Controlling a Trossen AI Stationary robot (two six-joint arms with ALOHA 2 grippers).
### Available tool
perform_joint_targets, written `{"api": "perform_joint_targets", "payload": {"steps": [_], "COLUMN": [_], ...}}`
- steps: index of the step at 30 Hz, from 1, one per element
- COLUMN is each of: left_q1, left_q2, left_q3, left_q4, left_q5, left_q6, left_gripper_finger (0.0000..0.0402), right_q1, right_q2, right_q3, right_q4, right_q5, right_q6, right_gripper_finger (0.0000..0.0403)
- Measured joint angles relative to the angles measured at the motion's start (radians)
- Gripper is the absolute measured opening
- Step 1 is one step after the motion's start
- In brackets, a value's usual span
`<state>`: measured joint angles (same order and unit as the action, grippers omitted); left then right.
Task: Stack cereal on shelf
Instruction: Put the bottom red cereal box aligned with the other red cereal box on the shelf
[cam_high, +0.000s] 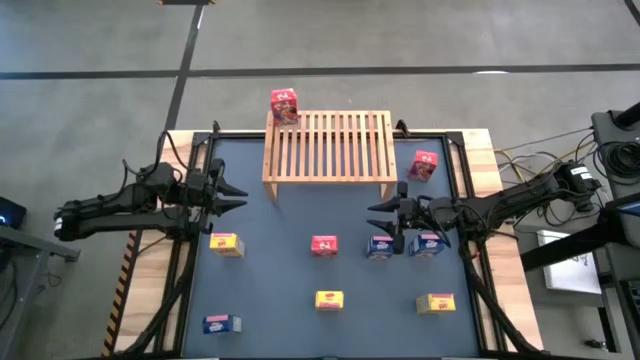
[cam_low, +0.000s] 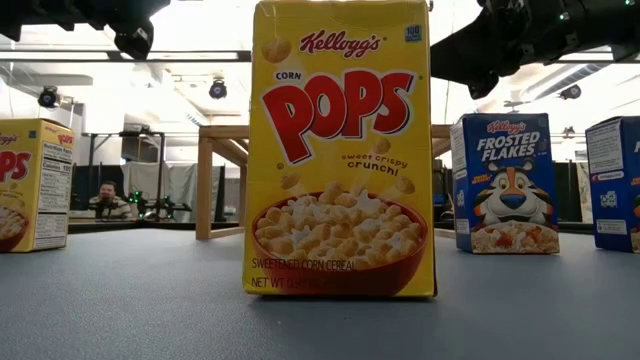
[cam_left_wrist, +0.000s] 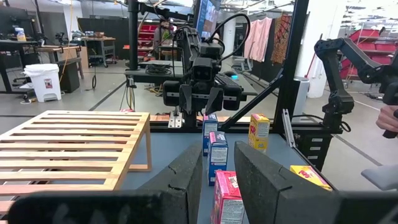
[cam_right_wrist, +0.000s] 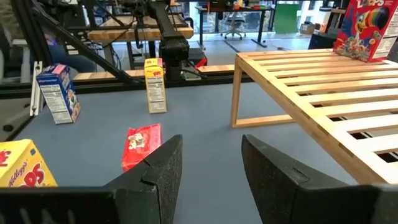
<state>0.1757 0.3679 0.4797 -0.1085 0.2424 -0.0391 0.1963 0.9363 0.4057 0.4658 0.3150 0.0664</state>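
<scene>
The shelf (cam_high: 328, 145), a light slatted wooden rack, stands on its short legs at the table's far middle. One red cereal box (cam_high: 284, 106) stands upright on its far left corner. Another red box (cam_high: 424, 165) sits on the table right of the shelf. Several more cereal boxes are spread over the mat, among them a red one (cam_high: 323, 245), two blue ones (cam_high: 380, 246) (cam_high: 428, 244) and a yellow one (cam_high: 226, 243). My left gripper (cam_high: 240, 193) hovers nearly closed at the table's left. My right gripper (cam_high: 380, 215) hovers open above the blue boxes. Both are empty.
Near the front edge lie a blue box (cam_high: 221, 323) and two yellow boxes (cam_high: 329, 299) (cam_high: 436, 303); the middle one fills the low view (cam_low: 340, 150). Bare mat lies between the shelf and the row of boxes. A person (cam_low: 105, 198) sits in the room beyond.
</scene>
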Motion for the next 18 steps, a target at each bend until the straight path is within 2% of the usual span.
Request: {"api": "perform_joint_targets", "payload": {"steps": [6, 9, 18], "left_q1": [0.0, 0.0, 0.0], "left_q2": [0.0, 0.0, 0.0], "left_q3": [0.0, 0.0, 0.0], "left_q4": [0.0, 0.0, 0.0], "left_q5": [0.0, 0.0, 0.0], "left_q6": [0.0, 0.0, 0.0], "left_gripper_finger": [0.0076, 0.0076, 0.0076], "right_q1": [0.0, 0.007, 0.038], "right_q2": [0.001, 0.022, 0.216], "right_q3": [0.0, 0.0, 0.094], "right_q4": [-0.013, -0.018, -0.023], "right_q5": [-0.001, -0.051, -0.089], "right_q6": [0.036, 0.011, -0.017], "right_gripper_finger": [0.0155, 0.0155, 0.0157]}}
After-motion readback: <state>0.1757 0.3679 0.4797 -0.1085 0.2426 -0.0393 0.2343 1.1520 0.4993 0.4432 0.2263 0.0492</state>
